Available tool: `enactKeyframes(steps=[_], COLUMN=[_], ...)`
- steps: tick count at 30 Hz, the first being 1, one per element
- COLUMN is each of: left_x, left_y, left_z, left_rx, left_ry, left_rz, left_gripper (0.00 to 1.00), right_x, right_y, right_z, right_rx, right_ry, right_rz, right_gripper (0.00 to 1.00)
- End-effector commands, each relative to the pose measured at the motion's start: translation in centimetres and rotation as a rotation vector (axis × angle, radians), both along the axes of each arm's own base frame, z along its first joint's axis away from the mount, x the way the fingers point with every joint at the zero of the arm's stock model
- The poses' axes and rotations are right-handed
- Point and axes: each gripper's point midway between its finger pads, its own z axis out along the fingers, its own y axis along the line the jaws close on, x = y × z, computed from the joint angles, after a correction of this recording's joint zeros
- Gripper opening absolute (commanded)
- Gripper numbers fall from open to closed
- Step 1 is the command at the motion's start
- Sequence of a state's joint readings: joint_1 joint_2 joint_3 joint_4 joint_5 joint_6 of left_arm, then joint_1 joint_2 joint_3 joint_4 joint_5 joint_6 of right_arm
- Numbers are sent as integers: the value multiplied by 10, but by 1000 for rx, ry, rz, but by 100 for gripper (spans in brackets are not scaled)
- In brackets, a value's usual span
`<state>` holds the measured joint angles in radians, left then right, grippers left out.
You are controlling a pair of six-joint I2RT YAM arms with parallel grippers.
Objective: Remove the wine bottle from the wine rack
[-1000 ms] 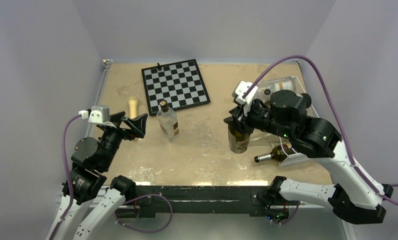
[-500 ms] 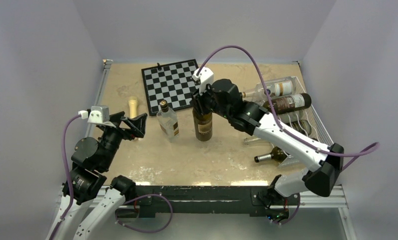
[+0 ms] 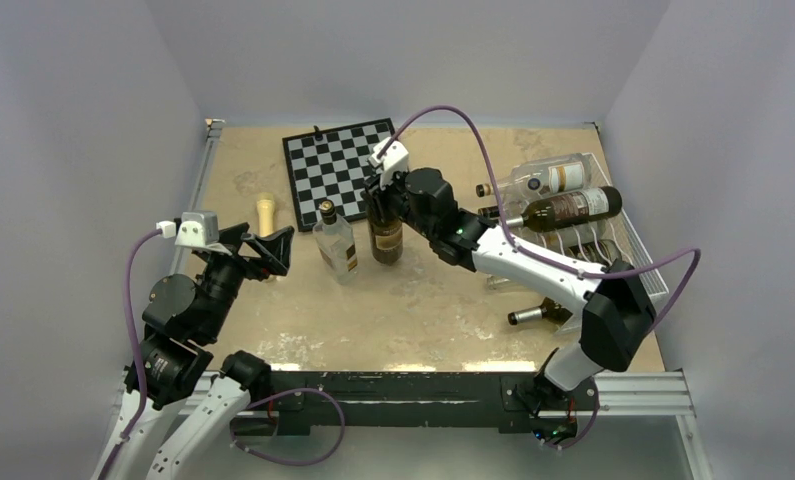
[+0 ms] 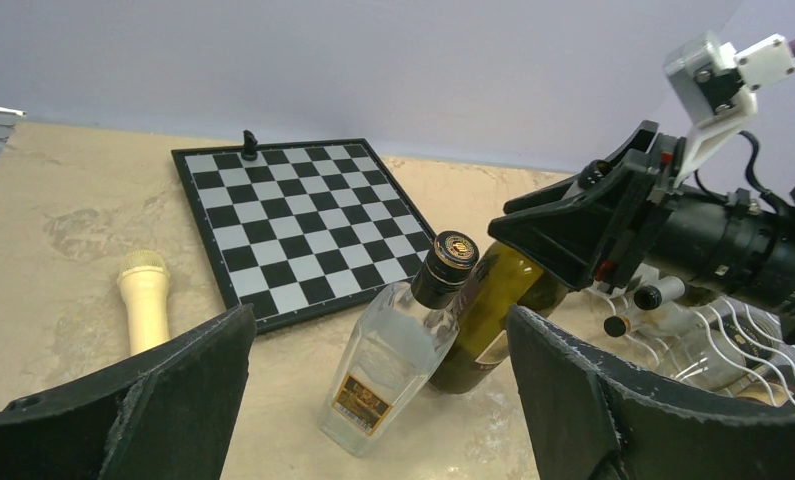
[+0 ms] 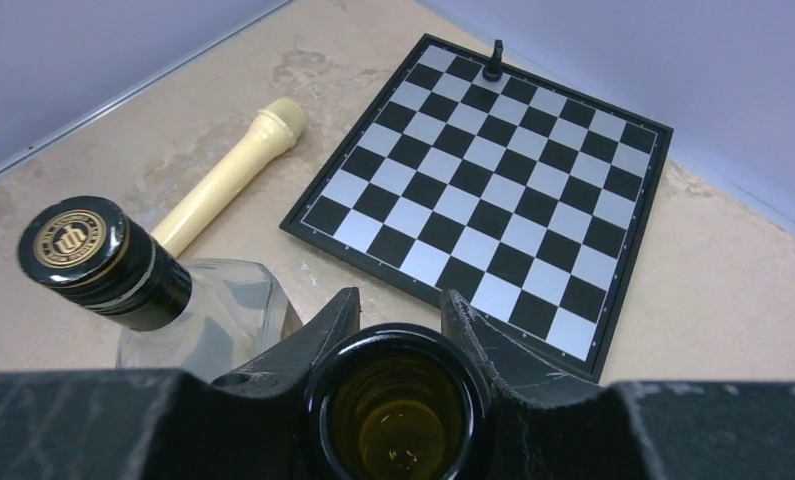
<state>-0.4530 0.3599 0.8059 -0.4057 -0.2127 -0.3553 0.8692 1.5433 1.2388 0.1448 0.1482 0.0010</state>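
The wine bottle is hanging upright below the right gripper, which is clamping its neck, with the wine rack well off to that gripper's right. From the left wrist, the left gripper is holding its jaws wide apart, a clear bottle ahead of it. From the right wrist, the bottle's open mouth is sitting between the fingers, a chessboard lying beyond.

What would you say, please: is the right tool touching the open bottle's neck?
Touching. The right wrist view shows the right tool with fingers pressed against both sides of the open bottle at its neck, no gap.
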Motion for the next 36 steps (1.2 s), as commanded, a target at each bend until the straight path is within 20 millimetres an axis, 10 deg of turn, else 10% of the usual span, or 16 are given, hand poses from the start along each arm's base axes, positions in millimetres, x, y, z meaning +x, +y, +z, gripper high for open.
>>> enactKeyframes(steps=[1, 15, 36], left_x=[3, 5, 7], left_y=[-2, -3, -3], left_z=[6, 3, 1], left_rx=[1, 10, 15], left_ry=[-22, -10, -4], left_rz=[-6, -4, 2], left_gripper=[100, 100, 100], right_x=[16, 29, 26], right_y=[2, -1, -10], right_z=[65, 32, 25], right_rx=[159, 169, 117], right_ry=[-179, -92, -71], right_rz=[-47, -80, -95], right_gripper=[0, 4, 64])
